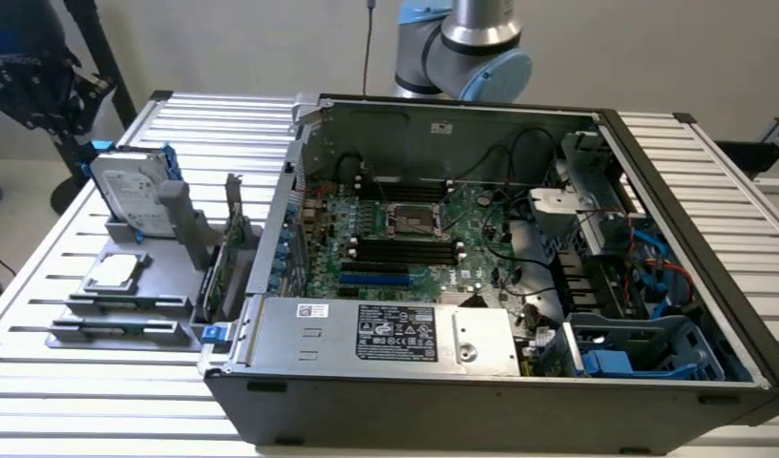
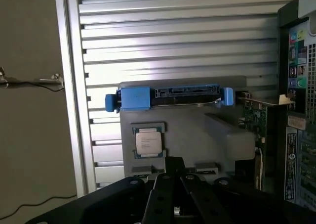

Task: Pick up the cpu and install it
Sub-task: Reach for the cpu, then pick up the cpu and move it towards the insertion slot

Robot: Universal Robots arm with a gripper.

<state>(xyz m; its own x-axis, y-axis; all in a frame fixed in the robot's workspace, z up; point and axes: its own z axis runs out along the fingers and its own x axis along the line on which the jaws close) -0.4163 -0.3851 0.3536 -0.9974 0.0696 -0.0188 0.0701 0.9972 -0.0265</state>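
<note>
The cpu (image 1: 114, 274) is a small square chip with a silver top. It lies flat in a recess of a grey holder (image 1: 154, 262) on the slatted table, at the exterior view's left. In the wrist view the cpu (image 2: 148, 142) sits a short way ahead of my gripper (image 2: 174, 165). The black fingers (image 2: 160, 194) meet at their tips, shut on nothing, and hover well above the holder. The open computer case (image 1: 492, 382) holds the motherboard, with its bare cpu socket (image 1: 412, 221) near the middle.
A silver hard drive in a blue bracket (image 1: 129, 186) stands on edge in the grey holder behind the cpu. A green card (image 1: 234, 248) stands upright between holder and case. Another arm (image 1: 473, 48) rises behind the case. Cables and drive bays (image 1: 632, 334) fill the case's right side.
</note>
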